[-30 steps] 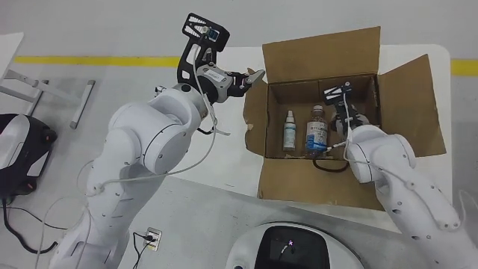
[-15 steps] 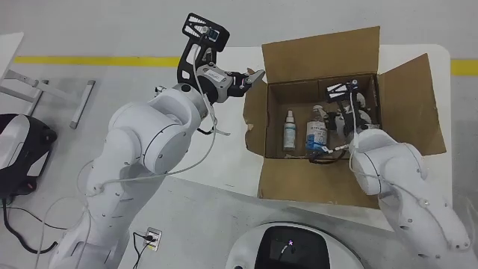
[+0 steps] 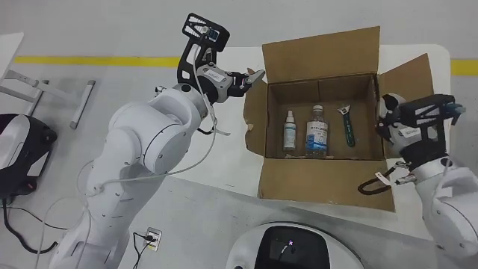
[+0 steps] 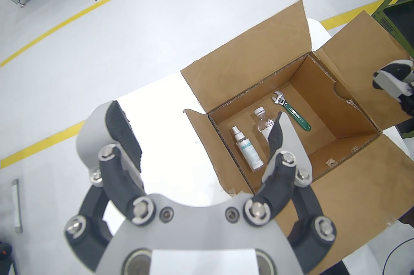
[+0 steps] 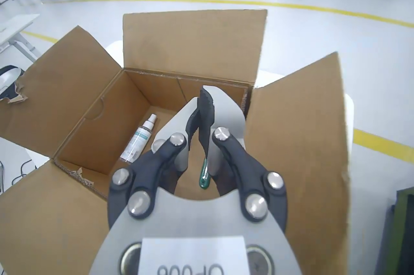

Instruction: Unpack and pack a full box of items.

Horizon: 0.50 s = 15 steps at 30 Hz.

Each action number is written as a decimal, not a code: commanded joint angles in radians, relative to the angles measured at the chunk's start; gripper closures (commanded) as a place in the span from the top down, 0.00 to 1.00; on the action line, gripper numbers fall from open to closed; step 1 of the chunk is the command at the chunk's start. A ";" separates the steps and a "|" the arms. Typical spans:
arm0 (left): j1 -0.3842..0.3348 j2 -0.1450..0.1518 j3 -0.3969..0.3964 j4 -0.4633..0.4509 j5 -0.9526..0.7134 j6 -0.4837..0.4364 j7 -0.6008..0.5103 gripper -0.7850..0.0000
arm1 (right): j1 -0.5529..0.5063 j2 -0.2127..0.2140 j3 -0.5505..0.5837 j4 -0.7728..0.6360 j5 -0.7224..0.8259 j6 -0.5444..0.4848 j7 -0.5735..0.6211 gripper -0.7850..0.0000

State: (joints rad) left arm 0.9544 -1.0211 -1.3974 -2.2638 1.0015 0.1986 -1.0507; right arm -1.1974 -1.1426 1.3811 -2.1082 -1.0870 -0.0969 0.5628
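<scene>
While both arms are hanging outside the opening, a cardboard box (image 3: 321, 187) is sitting on a white table (image 3: 437, 52) with all four flaps folded outward. Three things are lying flat in a row on its floor. A small spray bottle (image 3: 289, 131) is lying toward the robot's left. A clear water bottle (image 3: 317, 132) is lying just beside it in the middle, and a green-handled wrench (image 3: 347, 123) a little apart on the right. Much of the floor around them is showing bare cardboard.

The left gripper (image 3: 252, 77) is hovering above the table, off the box's left flap, its jaws spread wide and gripping nothing. The right gripper (image 5: 204, 108) is hanging over the right-hand flap, its pads pressed together with nothing between them.

Judging by this, the job is looking all but done. The box is holding only three items and is far from full, and neither arm is carrying anything. The contents have probably been put back. So probably no pick-and-place moves are waiting.
</scene>
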 commanded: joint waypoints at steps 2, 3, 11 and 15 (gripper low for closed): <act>0.000 0.000 0.000 0.000 0.000 0.000 0.000 1.00 | -0.069 0.006 0.112 -0.038 0.075 -0.015 -0.053 0.00; 0.000 0.000 0.000 0.000 0.000 0.000 0.000 1.00 | -0.092 0.007 0.146 -0.053 0.104 -0.027 -0.067 0.00; 0.031 -0.001 -0.005 0.000 -0.022 -0.026 0.062 1.00 | -0.250 0.010 0.397 -0.112 0.193 0.012 -0.187 0.00; 0.054 0.003 -0.005 0.000 0.052 -0.073 0.069 1.00 | -0.296 0.007 0.453 -0.075 0.233 0.032 -0.215 0.00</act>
State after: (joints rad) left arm 1.0036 -1.0203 -1.4051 -2.2641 1.0147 0.1434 -0.9783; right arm -1.4847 -1.1349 1.8231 -2.1963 -0.8645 -0.0663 0.3497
